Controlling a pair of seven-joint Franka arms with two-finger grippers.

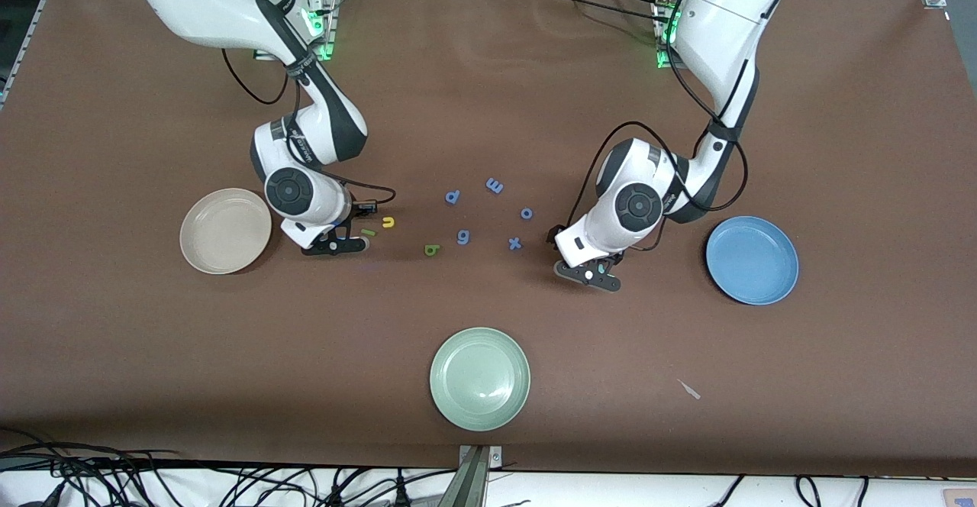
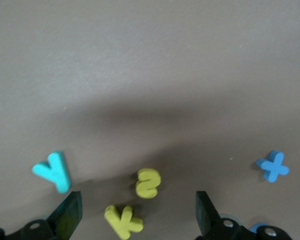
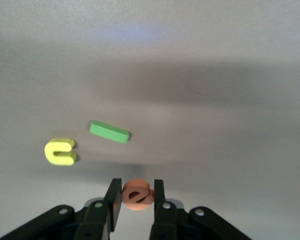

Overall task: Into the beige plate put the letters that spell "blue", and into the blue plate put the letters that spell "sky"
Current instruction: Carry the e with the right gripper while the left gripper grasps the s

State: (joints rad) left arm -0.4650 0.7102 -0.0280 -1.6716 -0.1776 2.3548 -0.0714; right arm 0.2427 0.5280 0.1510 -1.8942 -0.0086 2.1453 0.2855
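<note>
The right pincer [image 3: 136, 196] is clenched on the orange e [image 3: 137, 194] beside the beige plate [image 1: 200, 251], green l [image 3: 109, 132] and yellow u [image 3: 60, 151] close by, while the left pincer [image 2: 137, 215] hangs released over yellow s [image 2: 148, 182] and k [image 2: 122, 221] near the blue plate [image 1: 778, 287].

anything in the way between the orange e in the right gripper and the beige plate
Nothing visible. The right gripper is shut on the small orange toy letter e, beside the round cream-beige plate. The brown table between them shows bare; the green bar l and yellow u lie toward the table's middle.
</note>
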